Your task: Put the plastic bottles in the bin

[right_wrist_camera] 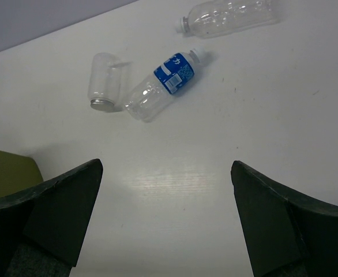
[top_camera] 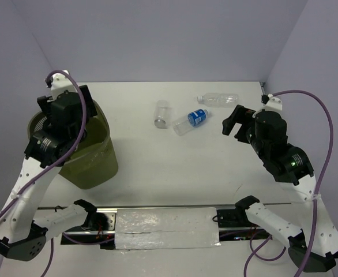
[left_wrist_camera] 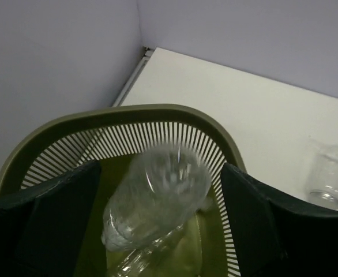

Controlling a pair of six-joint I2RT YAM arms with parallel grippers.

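Observation:
My left gripper (top_camera: 65,124) hangs over the olive-green mesh bin (top_camera: 97,164), its jaws wide open. Between the fingers (left_wrist_camera: 255,219) a clear crinkly bottle (left_wrist_camera: 157,202) shows blurred inside the bin's rim (left_wrist_camera: 157,112), touching neither finger. Three more bottles lie on the table: a clear one (top_camera: 218,99) at the far right, one with a blue label (top_camera: 190,121), and a short clear one (top_camera: 161,113). My right gripper (top_camera: 233,120) is open and empty above the table, right of the blue-label bottle (right_wrist_camera: 163,85).
Purple walls close the table on the left, back and right. The bin stands at the left side. A taped strip (top_camera: 166,228) and the arm bases lie along the near edge. The bin's corner shows in the right wrist view (right_wrist_camera: 7,173).

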